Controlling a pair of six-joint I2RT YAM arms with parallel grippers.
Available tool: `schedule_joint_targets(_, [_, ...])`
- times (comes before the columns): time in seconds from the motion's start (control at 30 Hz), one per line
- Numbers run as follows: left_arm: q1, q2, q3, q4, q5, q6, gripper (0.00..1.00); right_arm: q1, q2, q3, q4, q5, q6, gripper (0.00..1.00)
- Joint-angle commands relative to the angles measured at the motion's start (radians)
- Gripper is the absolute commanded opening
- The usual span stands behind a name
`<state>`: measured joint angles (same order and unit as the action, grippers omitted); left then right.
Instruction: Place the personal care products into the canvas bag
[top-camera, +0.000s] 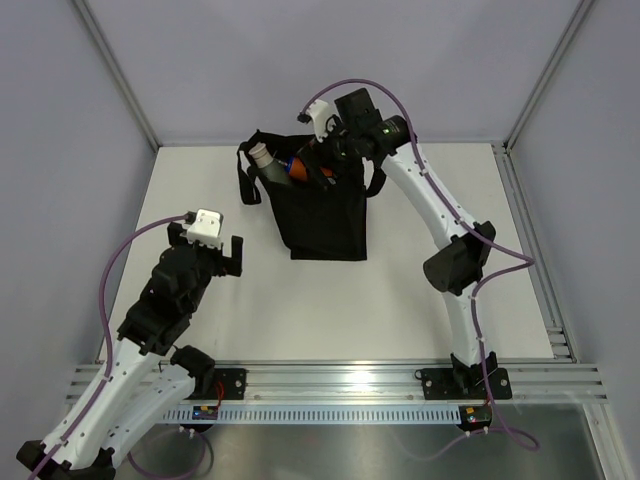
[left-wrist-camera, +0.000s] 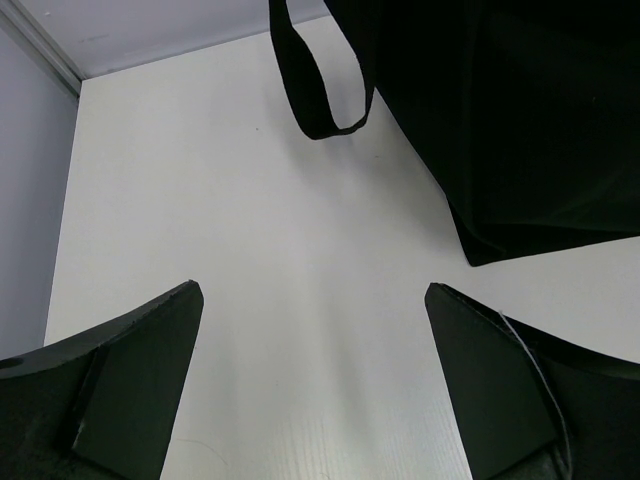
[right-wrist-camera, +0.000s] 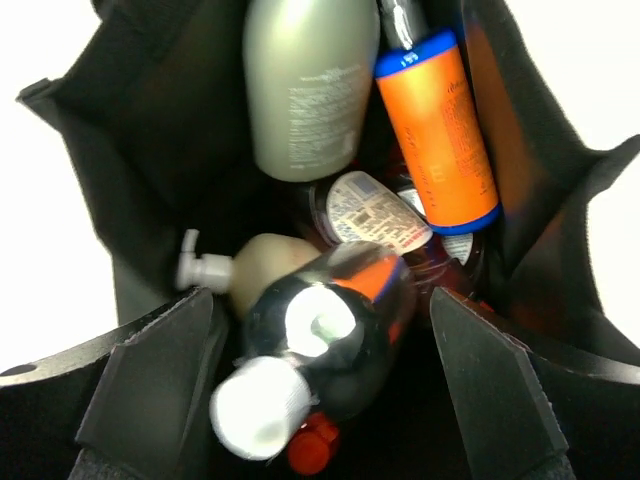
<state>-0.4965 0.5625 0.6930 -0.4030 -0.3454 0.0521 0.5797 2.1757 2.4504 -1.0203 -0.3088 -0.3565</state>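
Note:
The black canvas bag (top-camera: 322, 215) stands upright at the back middle of the table. My right gripper (top-camera: 325, 160) hangs over its mouth, jaws open. In the right wrist view the bag's wall (right-wrist-camera: 140, 130) surrounds a grey-green bottle (right-wrist-camera: 300, 90), an orange bottle with blue bands (right-wrist-camera: 445, 130), a cream pump bottle (right-wrist-camera: 250, 270), a dark red labelled bottle (right-wrist-camera: 375, 215) and a red cap (right-wrist-camera: 315, 450). A small silver bottle with a white cap (right-wrist-camera: 330, 340), blurred, lies between my right gripper's (right-wrist-camera: 320, 300) fingers without touching them. My left gripper (top-camera: 222, 266) is open and empty, left of the bag.
The bag's side (left-wrist-camera: 520, 120) and a hanging strap loop (left-wrist-camera: 315, 90) show in the left wrist view, ahead and to the right of my left gripper (left-wrist-camera: 312, 290). Grey walls and metal posts enclose the white table (top-camera: 420, 300). A rail runs along its near edge.

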Motion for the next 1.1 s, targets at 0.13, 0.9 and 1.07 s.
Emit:
schedule_joint_targets(0.13, [0.004, -0.012, 0.000, 0.039, 0.002, 0.003, 0.99, -0.049, -0.308, -0.019, 0.063, -0.153, 0.076, 1.00])
schedule_joint_targets(0.9, [0.004, -0.024, 0.000, 0.043, 0.029, -0.009, 0.99, -0.317, -1.138, -1.208, 0.546, 0.262, 0.318, 0.99])
schedule_joint_targets(1.07, [0.004, -0.032, -0.001, 0.046, 0.029, -0.009, 0.99, -0.317, -1.270, -1.386, 0.560, 0.384, 0.315, 1.00])
